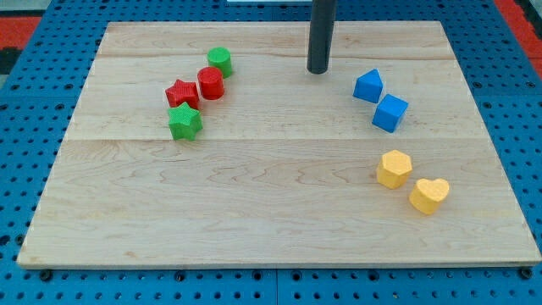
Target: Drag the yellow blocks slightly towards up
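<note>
Two yellow blocks lie at the view's lower right: a yellow hexagonal block and a yellow heart-shaped block just below and right of it, nearly touching. My tip rests on the board near the view's top, right of centre. It is well above and left of the yellow blocks and touches no block.
A blue triangular block and a blue cube lie between my tip and the yellow blocks. At the upper left sit a green cylinder, a red cylinder, a red star and a green star. The wooden board has edges all round.
</note>
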`<control>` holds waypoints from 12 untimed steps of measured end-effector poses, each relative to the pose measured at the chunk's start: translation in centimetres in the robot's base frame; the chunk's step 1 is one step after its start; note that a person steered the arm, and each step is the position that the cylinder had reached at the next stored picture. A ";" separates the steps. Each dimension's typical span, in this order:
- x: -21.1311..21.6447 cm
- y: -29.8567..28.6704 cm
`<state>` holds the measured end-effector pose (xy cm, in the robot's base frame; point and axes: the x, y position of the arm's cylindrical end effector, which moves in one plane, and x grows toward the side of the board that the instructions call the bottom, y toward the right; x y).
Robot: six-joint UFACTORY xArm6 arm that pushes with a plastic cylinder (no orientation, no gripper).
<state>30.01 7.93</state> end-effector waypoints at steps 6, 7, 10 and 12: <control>27.1 2.8; 26.0 5.3; 19.3 6.4; 24.1 3.0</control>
<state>54.10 10.98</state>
